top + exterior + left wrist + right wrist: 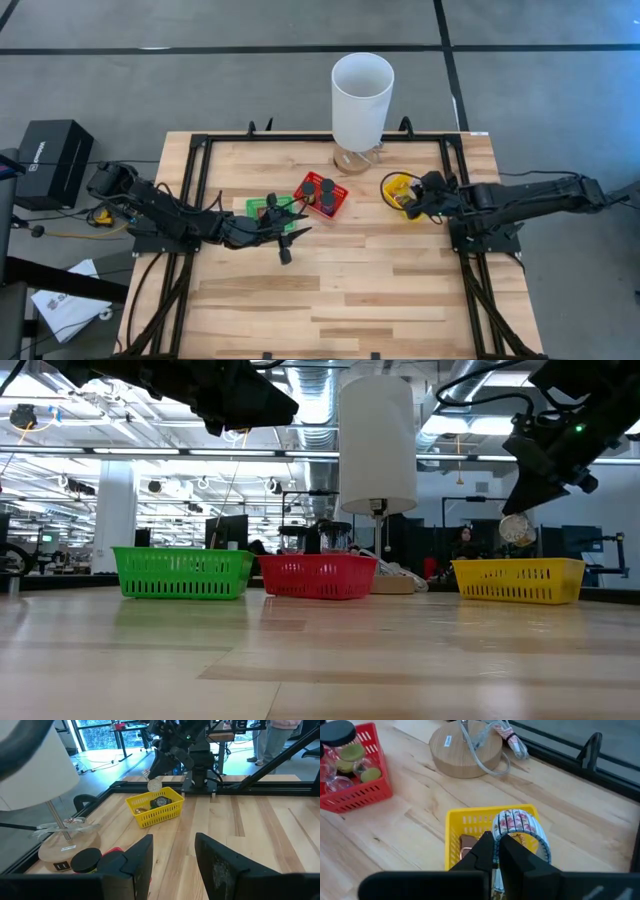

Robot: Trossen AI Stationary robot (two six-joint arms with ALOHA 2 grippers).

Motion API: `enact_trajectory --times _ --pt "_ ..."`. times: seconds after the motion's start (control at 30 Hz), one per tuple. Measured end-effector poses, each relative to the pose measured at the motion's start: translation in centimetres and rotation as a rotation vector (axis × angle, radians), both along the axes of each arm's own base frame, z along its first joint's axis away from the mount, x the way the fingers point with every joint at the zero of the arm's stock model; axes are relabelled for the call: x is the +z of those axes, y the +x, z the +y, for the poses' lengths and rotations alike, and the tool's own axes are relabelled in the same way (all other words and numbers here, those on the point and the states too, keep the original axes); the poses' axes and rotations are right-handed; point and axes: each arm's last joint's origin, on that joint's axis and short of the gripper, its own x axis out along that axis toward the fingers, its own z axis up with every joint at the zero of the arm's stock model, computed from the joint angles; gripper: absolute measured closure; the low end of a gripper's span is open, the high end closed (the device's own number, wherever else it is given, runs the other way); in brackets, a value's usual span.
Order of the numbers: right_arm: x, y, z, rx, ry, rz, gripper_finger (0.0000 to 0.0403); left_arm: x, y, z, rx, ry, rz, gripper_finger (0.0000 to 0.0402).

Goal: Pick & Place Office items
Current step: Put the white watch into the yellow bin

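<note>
Three small baskets sit in a row on a wooden table (330, 290): green (183, 573), red (318, 575) and yellow (519, 580). Behind the red one stands a lamp (361, 100) with a tall white shade on a round wooden base.

Right gripper (496, 851) hangs over the yellow basket, fingers nearly closed on the band of a flower-patterned wristwatch (517, 827). From the left wrist view the watch (154, 785) is lifted clear above the basket, which holds a few small items (161, 801), too small to name.

Left gripper (172, 852) hovers above the table between the green and red baskets, fingers apart and empty.

Red basket holds small jars with dark lids (340, 731).

Beyond the table, a person's legs (267, 742) show in the room.
</note>
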Motion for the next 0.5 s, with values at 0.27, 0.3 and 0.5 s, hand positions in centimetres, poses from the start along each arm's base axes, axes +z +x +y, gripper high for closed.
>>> enact_trajectory --times 0.27,0.3,0.5 --pt "-0.8 0.3 0.0 -0.001 0.002 -0.029 0.0392 0.0 0.0 0.0 0.0 0.0 -0.001 0.0262" --pt "-1.0 0.3 0.0 -0.002 0.003 -0.033 0.0392 0.0 0.0 0.0 0.0 0.003 0.0 0.0262" --pt "-2.0 0.3 0.0 -0.029 0.032 -0.084 0.0392 0.1 0.1 0.2 0.007 0.006 -0.006 0.0262"
